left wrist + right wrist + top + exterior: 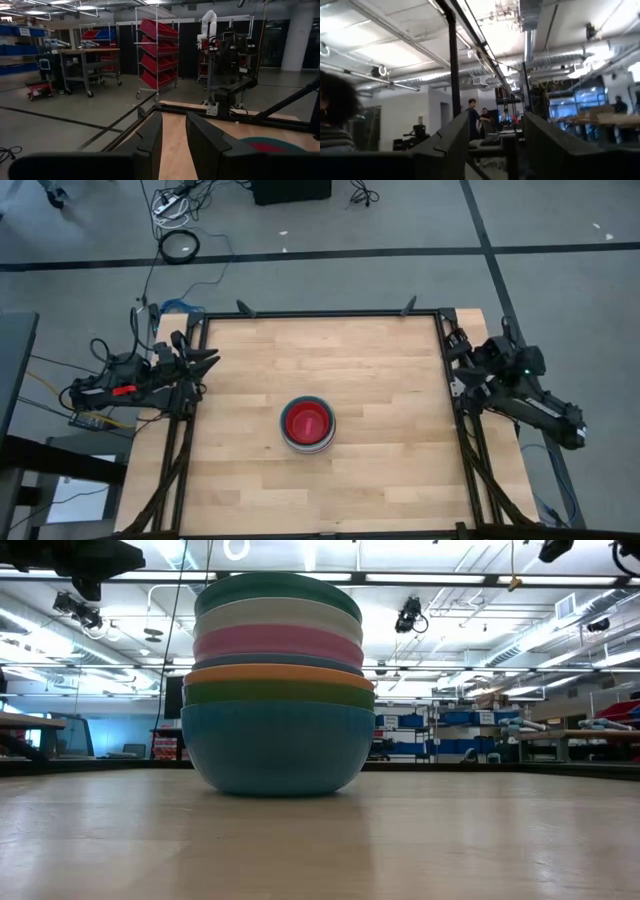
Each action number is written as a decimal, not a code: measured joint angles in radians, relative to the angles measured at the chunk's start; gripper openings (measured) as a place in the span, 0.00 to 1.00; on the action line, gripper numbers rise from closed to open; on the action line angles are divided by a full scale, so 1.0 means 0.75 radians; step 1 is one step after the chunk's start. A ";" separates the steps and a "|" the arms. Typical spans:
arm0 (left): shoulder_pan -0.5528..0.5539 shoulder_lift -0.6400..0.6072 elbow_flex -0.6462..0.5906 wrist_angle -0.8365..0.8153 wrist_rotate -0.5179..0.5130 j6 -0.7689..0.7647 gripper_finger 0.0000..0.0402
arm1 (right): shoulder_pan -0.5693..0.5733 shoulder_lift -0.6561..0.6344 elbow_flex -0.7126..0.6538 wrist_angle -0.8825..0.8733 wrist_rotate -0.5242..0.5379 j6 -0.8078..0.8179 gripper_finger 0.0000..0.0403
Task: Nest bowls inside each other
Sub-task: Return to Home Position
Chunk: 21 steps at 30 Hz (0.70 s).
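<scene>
You have a pale wooden table (380, 370) filling the middle of the high view, boxed in by a black frame (320, 313). At that view's upper left a coil of cable (180, 246) lies on the grey floor, with a black box (290, 190) at top centre. Your left wrist view shows a rack of red bins (157, 50) near a workbench (85, 55). Your right wrist view shows a person (472, 120) standing far off.

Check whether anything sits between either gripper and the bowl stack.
Nothing visible does. The bowl stack stands mid-table. The left gripper is at the left edge and the right gripper at the right edge, with only bare wood between.
</scene>
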 joint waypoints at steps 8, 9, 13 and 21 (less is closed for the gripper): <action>0.000 0.000 0.000 0.001 -0.014 0.017 0.24 | 0.004 0.167 0.001 0.156 -0.121 0.162 0.44; 0.000 0.000 0.000 0.001 -0.014 0.017 0.24 | 0.001 0.195 0.001 0.193 -0.146 0.179 0.44; 0.000 0.000 0.000 0.001 -0.016 0.017 0.24 | -0.015 0.287 0.001 0.302 -0.215 0.215 0.44; 0.000 0.000 0.000 0.001 -0.016 0.023 0.24 | -0.059 0.400 0.001 0.271 -0.117 0.054 0.44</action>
